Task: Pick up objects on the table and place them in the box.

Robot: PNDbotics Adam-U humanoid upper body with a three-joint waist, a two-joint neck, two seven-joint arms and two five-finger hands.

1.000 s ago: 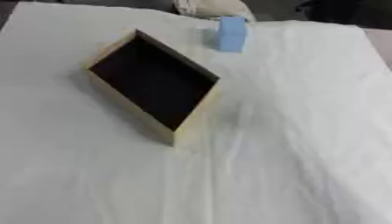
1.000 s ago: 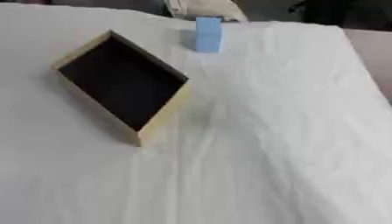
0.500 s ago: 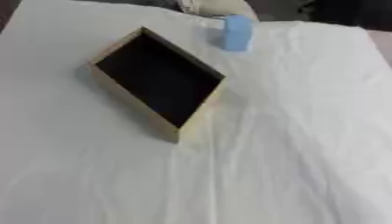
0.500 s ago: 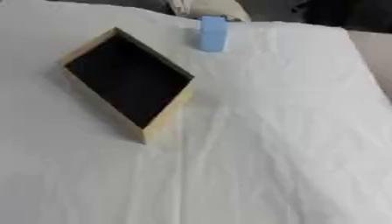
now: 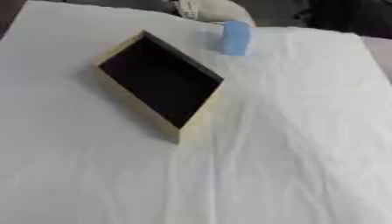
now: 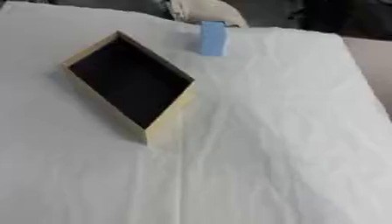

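neither hand shows in either view, so their state cannot be told. the tan box (image 5: 159, 85) lies askew on the white-clothed tabletop (image 5: 291, 144), its inside too dark to read. a blue block (image 5: 235, 38) stands beyond it, just before a pale shape (image 6: 201, 10) cut off at the far edge.

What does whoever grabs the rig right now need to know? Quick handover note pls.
Hands: neither the left nor the right shows in either eye view.
Things: the open tan box with a dark inside lies askew on the white cloth-covered table, left of centre. The light blue upright block stands beyond the box's far right side, near the table's far edge, apart from the box.
Done: nothing shows inside the box.
Left: pick up the blue block and put it in the box.
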